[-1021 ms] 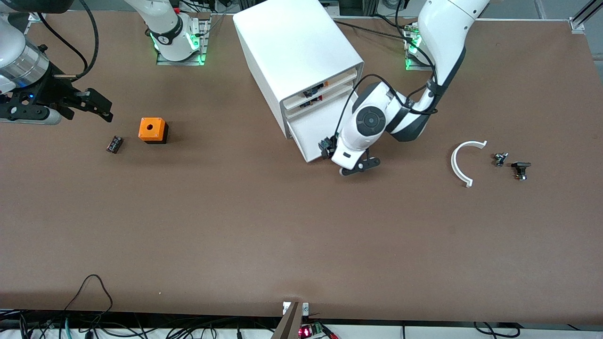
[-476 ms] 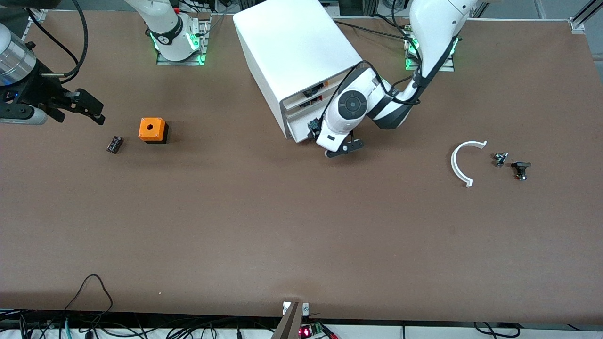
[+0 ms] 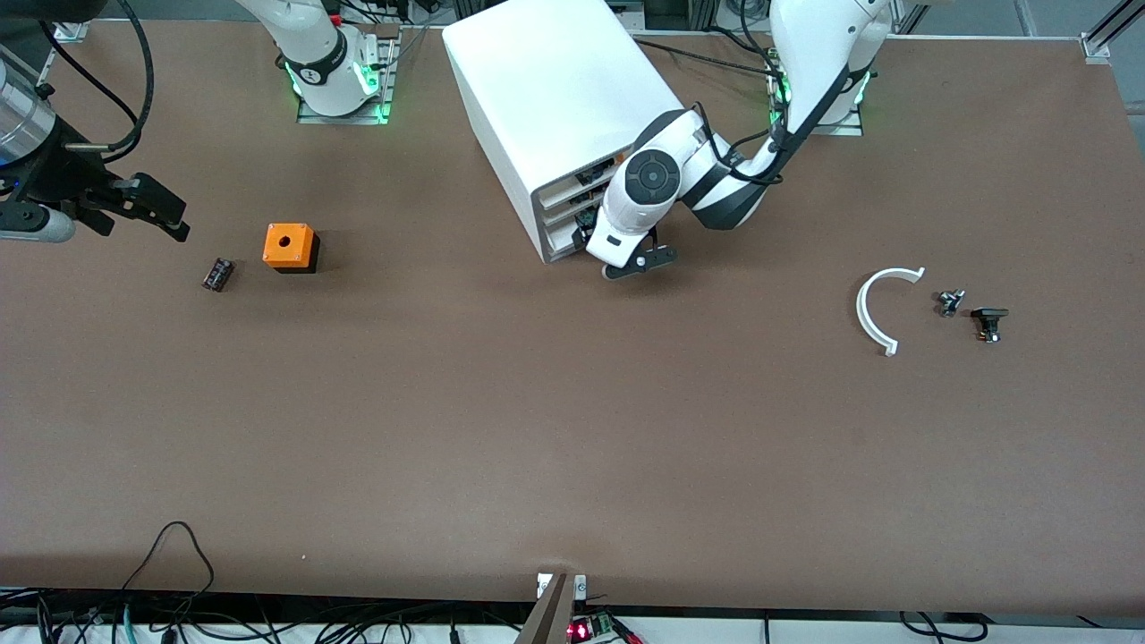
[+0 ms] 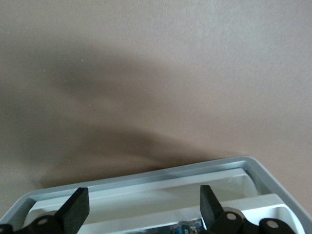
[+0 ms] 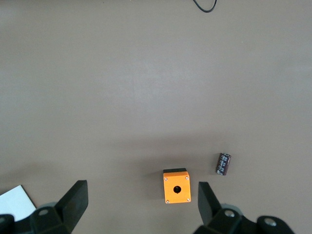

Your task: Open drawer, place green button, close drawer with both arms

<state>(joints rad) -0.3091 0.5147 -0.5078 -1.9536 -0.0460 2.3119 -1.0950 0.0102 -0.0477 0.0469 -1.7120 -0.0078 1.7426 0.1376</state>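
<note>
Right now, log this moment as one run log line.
stage: closing drawer | left pincer: open, at drawer front, drawer nearly flush with cabinet | right pincer: open, waiting above table | button: not visible

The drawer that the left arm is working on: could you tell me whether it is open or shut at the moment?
Nearly shut. The drawer sits almost flush with the cabinet front, the open left gripper against it.

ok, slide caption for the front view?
Left hand at the cabinet's drawer front; right hand open above the table.
</note>
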